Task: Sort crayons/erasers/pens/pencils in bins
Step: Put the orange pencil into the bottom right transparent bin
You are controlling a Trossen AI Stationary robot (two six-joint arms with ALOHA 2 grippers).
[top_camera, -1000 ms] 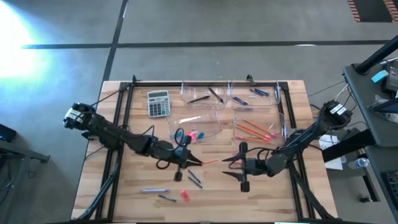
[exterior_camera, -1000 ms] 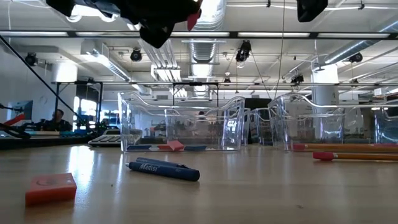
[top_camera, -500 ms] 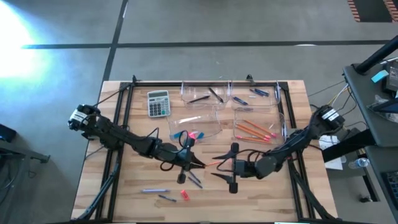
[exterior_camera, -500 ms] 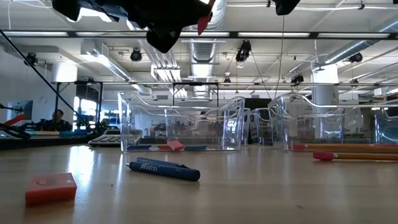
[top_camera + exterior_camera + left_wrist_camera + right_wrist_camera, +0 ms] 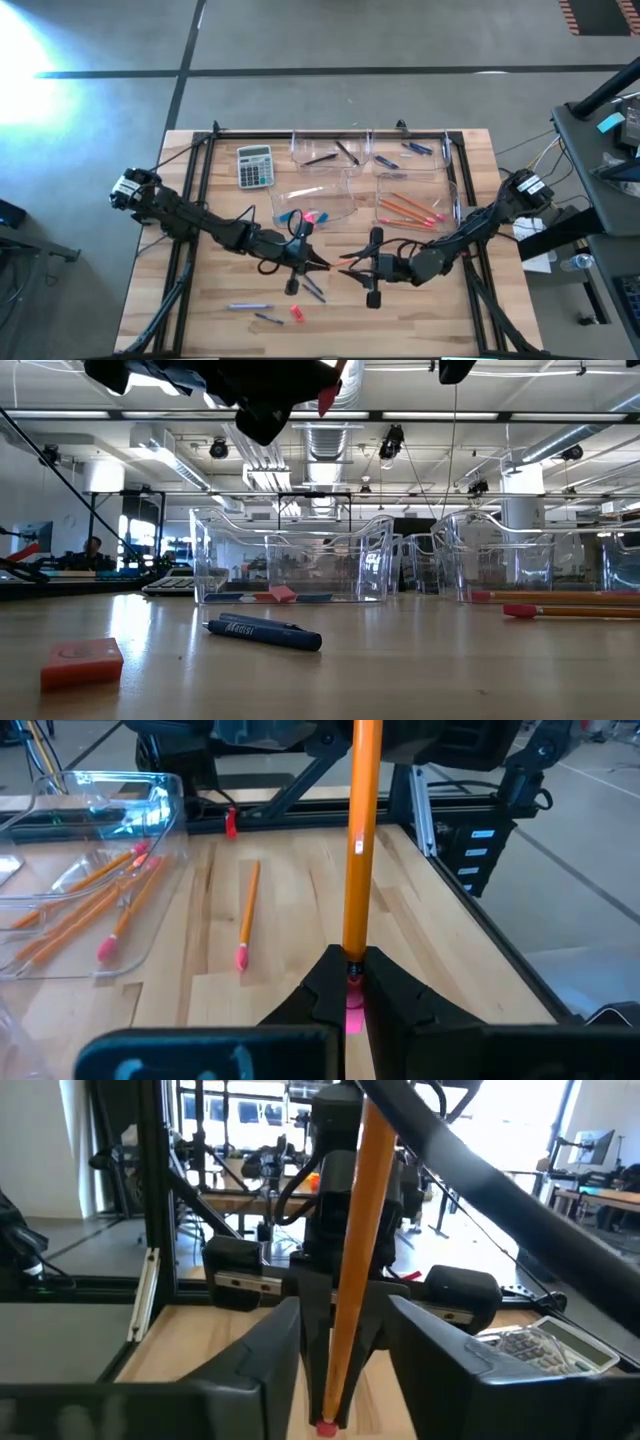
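Observation:
My left gripper [image 5: 318, 263] hangs above the table's middle, shut on an orange pencil [image 5: 338, 261]. The pencil points toward the table's right and shows as a long orange shaft [image 5: 360, 840] in the left wrist view. My right gripper [image 5: 352, 268] faces it from the right, open. Its two fingers [image 5: 285, 1345] stand on either side of the shaft [image 5: 348, 1310] with a gap showing on each side. Four clear bins stand at the back: two far [image 5: 330, 152] [image 5: 412, 155], one near with erasers [image 5: 318, 205], one near with pencils [image 5: 415, 207]. My left gripper pinches the pencil at its pink eraser end [image 5: 350, 988] between its two fingers. The fingers come about level from the table's left, and the pencil runs on along their line. It is lifted clear of the table, its free end reaching between the right gripper's fingers.
A grey calculator [image 5: 254, 165] lies at the back left. Loose on the near table are dark pens [image 5: 313, 290] [image 5: 262, 632], a blue stick [image 5: 245, 306] and a pink eraser [image 5: 82, 662]. Another pencil [image 5: 246, 915] lies on the wood near the pencil bin.
My right gripper has moved toward the table's left, up to the left gripper, and now has its fingers on both sides of the pencil's shaft. Its fingers have drawn closer together over the last half second. The left gripper has kept the pencil nearly still.

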